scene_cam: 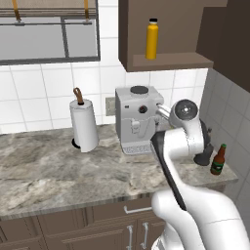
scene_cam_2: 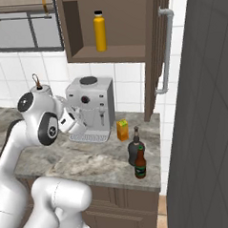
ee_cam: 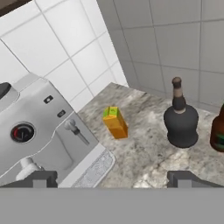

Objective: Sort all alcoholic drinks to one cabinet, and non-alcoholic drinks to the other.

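Drinks upright; gripper (ee_cam: 112,179) fingers spread, holding nothing.
Yellow-orange bottle (scene_cam_2: 100,31) stands on cabinet (scene_cam_2: 113,53) shelf edge. Juice carton (ee_cam: 115,123), squat black bottle (ee_cam: 180,118), beer bottle (scene_cam_2: 140,163) stand near counter's (scene_cam_2: 90,162) right end; right base view alone shows the grey door handle (scene_cam_2: 165,50).

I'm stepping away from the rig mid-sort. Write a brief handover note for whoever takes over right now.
Gripper: jaws wide open, empty, hovering above the counter near the coffee machine.
Done: yellow-orange bottle stands on the shelf of the open cabinet.
Still on the counter: juice carton, squat black bottle, brown beer bottle beside it.
Left: carton joins the yellow-orange bottle; both glass bottles go in the other cabinet.
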Robot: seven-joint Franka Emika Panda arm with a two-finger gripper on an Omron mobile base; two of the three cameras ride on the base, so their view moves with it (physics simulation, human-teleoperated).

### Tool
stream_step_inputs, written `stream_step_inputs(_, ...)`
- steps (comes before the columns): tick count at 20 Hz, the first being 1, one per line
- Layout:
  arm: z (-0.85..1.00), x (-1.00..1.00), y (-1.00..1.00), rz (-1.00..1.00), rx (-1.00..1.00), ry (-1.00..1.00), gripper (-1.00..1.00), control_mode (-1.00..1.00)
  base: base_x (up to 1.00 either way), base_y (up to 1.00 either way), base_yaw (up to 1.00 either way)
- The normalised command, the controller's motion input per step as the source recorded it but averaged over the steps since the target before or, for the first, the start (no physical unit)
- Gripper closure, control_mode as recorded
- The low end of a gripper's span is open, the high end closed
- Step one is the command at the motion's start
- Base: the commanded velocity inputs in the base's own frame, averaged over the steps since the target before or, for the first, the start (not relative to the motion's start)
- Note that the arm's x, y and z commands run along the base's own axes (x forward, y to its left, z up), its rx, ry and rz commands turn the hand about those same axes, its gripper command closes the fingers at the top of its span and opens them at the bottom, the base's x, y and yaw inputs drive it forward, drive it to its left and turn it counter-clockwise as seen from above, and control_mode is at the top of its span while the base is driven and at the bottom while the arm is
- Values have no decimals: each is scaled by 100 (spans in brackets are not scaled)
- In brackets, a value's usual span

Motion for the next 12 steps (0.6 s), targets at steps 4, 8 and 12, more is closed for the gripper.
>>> stream_step_inputs(4,-33,0,0,-1,-9,-11,-100,-100,0,0,0)
stream_step_inputs(8,-30,0,0,0,-7,-20,-100,-100,0,0,0)
stream_step_inputs(12,-12,0,0,-1,-3,-3,-100,-100,0,0,0)
